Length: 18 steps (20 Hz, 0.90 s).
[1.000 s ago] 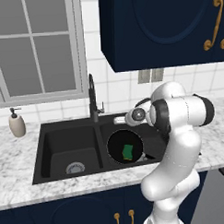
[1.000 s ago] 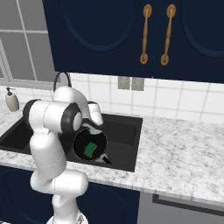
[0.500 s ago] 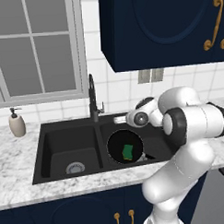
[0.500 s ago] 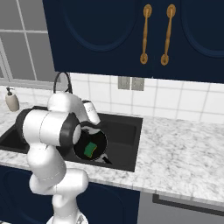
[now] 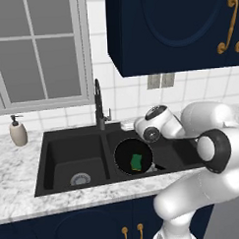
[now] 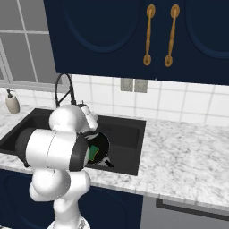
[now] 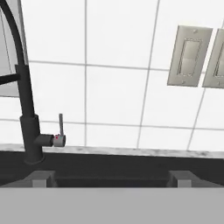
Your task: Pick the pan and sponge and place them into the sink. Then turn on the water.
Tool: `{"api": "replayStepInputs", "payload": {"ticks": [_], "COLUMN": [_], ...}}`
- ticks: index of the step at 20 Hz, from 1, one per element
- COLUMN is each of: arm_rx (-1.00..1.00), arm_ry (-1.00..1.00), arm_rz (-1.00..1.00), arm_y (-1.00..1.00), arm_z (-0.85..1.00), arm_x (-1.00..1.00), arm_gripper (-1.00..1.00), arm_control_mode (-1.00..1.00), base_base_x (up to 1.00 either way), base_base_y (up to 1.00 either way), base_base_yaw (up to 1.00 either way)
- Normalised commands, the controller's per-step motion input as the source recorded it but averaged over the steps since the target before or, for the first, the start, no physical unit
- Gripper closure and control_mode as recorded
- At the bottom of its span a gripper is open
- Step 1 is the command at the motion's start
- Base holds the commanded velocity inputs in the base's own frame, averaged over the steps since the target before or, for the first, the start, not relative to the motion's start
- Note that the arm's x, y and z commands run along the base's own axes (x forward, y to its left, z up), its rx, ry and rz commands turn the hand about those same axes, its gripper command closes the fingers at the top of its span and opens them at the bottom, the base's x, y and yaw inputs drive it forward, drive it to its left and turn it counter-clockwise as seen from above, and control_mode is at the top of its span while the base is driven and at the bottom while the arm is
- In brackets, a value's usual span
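Left base view shows the pan (image 5: 133,158) lying in the right basin of the sink (image 5: 55,179), with the sponge (image 5: 136,162) resting inside it, green side up. Both items look placed, so the step in hand appears to be turning on the water. The hand view faces the tiled wall, with the tap (image 7: 27,118) standing at the left and its small lever (image 7: 60,127) upright beside the column. The gripper (image 7: 112,175) has its fingers spread wide apart and holds nothing. The next move likely calls for swinging the hand leftward toward the lever, bringing one finger against it, and pushing it over without striking the tap's column.
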Motion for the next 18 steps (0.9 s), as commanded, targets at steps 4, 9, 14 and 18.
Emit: {"api": "replayStepInputs", "payload": {"ticks": [4, 9, 14, 18], "arm_rx": [0.00, 0.00, 0.00, 0.00], "arm_ry": [-0.25, -0.20, -0.16, -0.15], "arm_rz": [0.00, 0.01, 0.00, 0.00], "arm_y": [0.00, 0.00, 0.01, 0.04], "arm_z": [0.00, 0.00, 0.00, 0.00], "arm_x": [-0.07, 0.00, 0.00, 0.00], "arm_gripper": [-1.00, -1.00, -1.00, -1.00], "arm_control_mode": [-1.00, -1.00, -1.00, -1.00], "base_base_x": [0.00, 0.00, 0.00, 0.00], "base_base_y": [0.00, 0.00, 0.00, 0.00], "base_base_yaw": [0.00, 0.00, 0.00, 0.00]}}
